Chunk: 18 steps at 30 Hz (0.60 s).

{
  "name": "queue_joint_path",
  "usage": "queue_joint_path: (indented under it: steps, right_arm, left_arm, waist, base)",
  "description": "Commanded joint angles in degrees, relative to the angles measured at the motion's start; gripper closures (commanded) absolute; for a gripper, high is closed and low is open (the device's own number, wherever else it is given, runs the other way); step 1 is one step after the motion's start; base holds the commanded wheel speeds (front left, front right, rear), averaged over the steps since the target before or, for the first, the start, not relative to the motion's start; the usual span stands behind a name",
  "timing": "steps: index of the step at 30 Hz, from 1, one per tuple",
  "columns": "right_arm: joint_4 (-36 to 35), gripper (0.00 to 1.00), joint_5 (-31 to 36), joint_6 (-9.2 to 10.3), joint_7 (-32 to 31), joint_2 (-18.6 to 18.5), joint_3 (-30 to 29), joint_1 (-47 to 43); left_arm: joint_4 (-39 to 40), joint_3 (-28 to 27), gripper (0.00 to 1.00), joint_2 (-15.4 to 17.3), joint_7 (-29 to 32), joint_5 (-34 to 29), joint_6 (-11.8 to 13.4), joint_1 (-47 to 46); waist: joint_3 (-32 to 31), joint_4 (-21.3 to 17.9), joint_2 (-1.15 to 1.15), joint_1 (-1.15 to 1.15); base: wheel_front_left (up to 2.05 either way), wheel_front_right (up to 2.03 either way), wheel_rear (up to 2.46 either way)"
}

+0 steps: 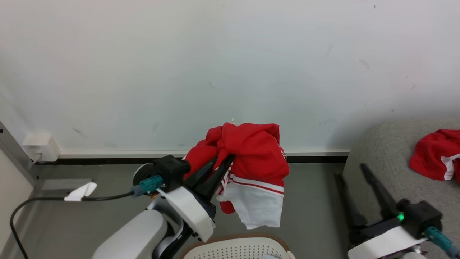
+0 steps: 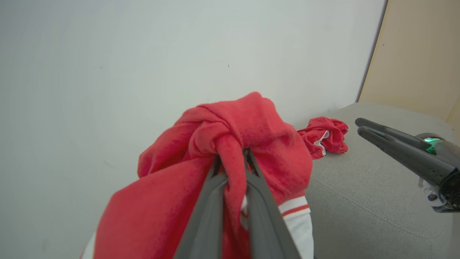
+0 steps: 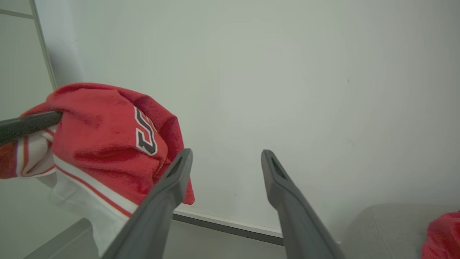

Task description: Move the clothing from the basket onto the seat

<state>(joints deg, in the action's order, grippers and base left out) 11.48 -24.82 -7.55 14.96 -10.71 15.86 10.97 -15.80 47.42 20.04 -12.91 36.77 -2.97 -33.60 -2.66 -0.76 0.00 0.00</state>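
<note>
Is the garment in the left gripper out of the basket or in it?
Out: the garment hangs bunched from the shut left gripper, hem above the basket rim.

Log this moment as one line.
left gripper: shut on red jersey, lifted | right gripper: open, empty | other red garment: on sofa cushion

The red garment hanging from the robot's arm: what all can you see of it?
The red garment is soft bright red fabric with white stripes, a broad white hem panel and a dark numeral edged white. It hangs bunched in mid-air before the wall, clear of the basket below, one fold pinched in the shut left end effector. Nothing else touches it.
</note>
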Motion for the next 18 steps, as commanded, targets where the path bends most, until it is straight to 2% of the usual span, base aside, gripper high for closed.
queue_joint_path:
  steps: [1,9,18]
  right_arm:
    - [0.69,0.00,-0.84,0.13,0.16,-0.68,2.35,1.17]
    - [6.46,0.00,-7.21,0.13,0.13,-3.62,17.41,6.59]
    - [14.55,0.00,-19.88,0.13,0.05,-5.98,32.11,14.84]
  left_arm:
    - [0.36,0.07,1.00,0.25,-0.04,0.23,-0.01,0.37]
    - [1.04,1.24,1.00,-0.73,0.55,0.42,-0.57,-0.49]
    - [2.38,3.58,1.00,-2.78,2.08,0.54,-1.66,-1.70]
  waist:
    - [0.21,0.02,0.00,0.00]
    - [0.42,1.00,0.00,0.00]
    - [-0.10,4.60,0.00,0.00]
  base:
    - [0.00,0.00,0.00]
    - [0.00,0.00,0.00]
    - [0.00,0.00,0.00]
